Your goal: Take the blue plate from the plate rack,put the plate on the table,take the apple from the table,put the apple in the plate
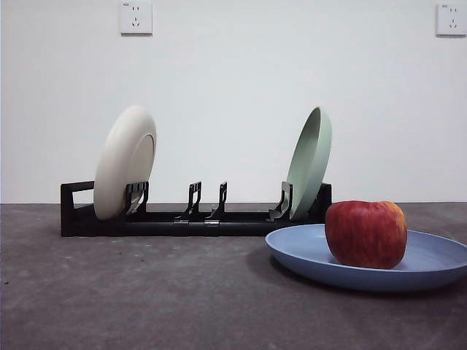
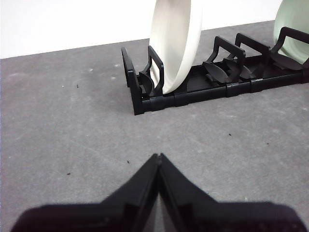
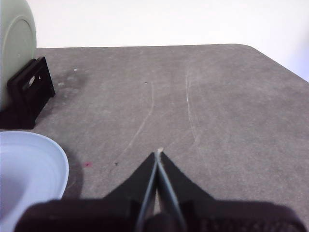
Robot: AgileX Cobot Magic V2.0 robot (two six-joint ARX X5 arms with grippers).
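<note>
The blue plate (image 1: pixel 430 264) lies flat on the table (image 1: pixel 146 292) at the front right, and the red apple (image 1: pixel 365 234) sits in it. Part of the blue plate (image 3: pixel 29 169) also shows in the right wrist view. Behind it stands the black plate rack (image 1: pixel 190 219), holding a cream-white plate (image 1: pixel 124 160) at its left end and a pale green plate (image 1: pixel 310 162) at its right end. My left gripper (image 2: pixel 159 156) is shut and empty, short of the rack's (image 2: pixel 193 94) handle end. Beside the blue plate, my right gripper (image 3: pixel 158 153) is shut and empty over bare table.
Two middle slots of the rack (image 1: pixel 208 200) hold nothing. A white wall with two sockets (image 1: pixel 136 17) stands behind the table. In the right wrist view the table's rounded far corner (image 3: pixel 260 50) shows.
</note>
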